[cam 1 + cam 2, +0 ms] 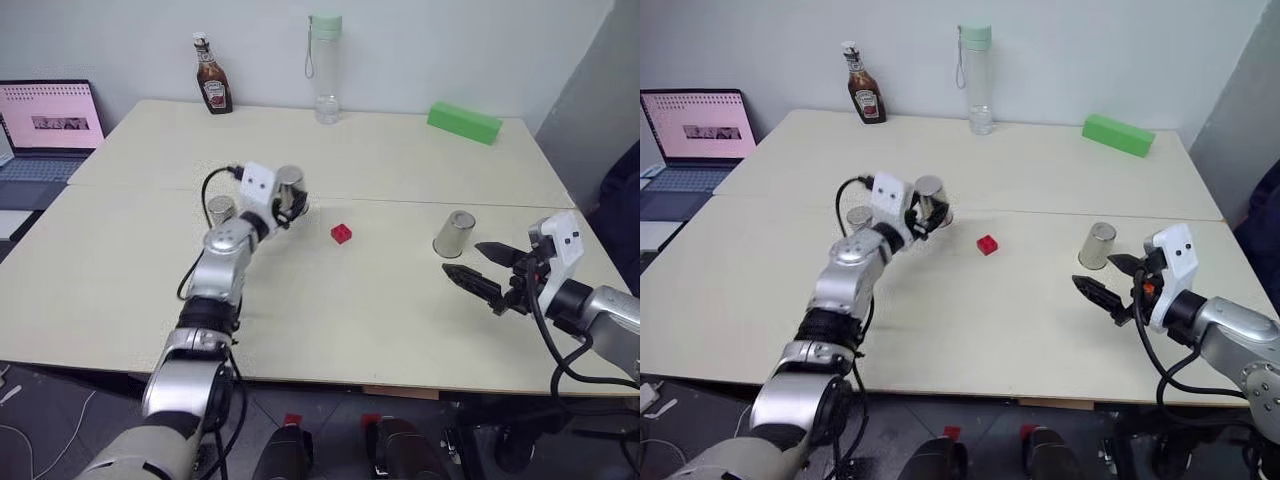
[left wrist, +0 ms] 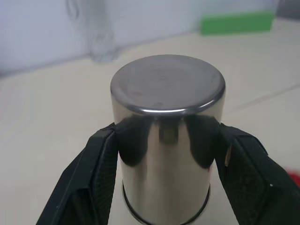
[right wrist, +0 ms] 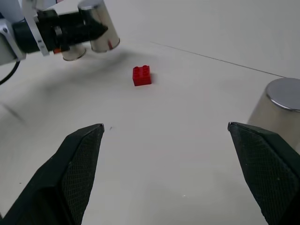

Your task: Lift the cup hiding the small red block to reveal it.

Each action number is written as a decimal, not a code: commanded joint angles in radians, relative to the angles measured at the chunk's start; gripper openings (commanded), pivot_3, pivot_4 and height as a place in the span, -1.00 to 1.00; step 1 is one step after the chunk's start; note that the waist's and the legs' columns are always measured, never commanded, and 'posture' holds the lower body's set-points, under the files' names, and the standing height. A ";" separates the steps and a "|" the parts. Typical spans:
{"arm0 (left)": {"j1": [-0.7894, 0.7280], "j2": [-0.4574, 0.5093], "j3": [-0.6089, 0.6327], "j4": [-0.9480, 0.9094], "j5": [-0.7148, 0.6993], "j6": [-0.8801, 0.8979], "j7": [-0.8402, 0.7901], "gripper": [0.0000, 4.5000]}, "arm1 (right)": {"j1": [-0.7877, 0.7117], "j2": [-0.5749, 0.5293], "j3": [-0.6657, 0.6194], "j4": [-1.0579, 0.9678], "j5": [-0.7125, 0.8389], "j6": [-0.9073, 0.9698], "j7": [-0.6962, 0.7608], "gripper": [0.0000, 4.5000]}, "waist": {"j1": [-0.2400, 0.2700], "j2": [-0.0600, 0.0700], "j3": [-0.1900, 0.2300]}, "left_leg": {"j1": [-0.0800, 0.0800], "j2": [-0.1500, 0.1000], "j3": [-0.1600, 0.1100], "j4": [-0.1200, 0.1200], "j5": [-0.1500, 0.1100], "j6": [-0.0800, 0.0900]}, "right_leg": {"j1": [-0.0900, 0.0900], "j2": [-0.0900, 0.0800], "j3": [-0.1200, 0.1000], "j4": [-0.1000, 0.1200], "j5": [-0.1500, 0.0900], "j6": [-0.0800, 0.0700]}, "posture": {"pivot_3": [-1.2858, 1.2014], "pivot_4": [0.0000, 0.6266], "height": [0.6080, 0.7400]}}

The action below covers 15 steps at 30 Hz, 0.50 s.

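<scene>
Cream tabletop point(image 1: 330, 330): right gripper point(image 1: 478, 268) hovers spread wide and empty, tiny bright red block point(image 1: 341, 234) lies uncovered mid-table, left gripper point(image 1: 290, 207) beside it clamps inverted brushed-steel cup point(image 1: 289, 189) lifted clear, long green block point(image 1: 464, 122) at far edge.

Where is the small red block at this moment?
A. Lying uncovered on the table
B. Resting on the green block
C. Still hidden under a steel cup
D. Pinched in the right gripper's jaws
A: the small red block lies bare on the table, beside the steel cup that the left gripper holds raised.
</scene>
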 commanded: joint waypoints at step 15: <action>0.028 0.040 -0.010 -0.181 -0.030 0.148 -0.093 0.98 | -0.048 -0.003 0.036 0.018 -0.015 -0.024 0.046 1.00 | 0.009 0.000 0.000 | -0.001 0.000 0.000 0.004 0.000 0.000 | 0.000 0.000 0.000 0.000 0.002 0.002 | 0.03 -0.52 1.00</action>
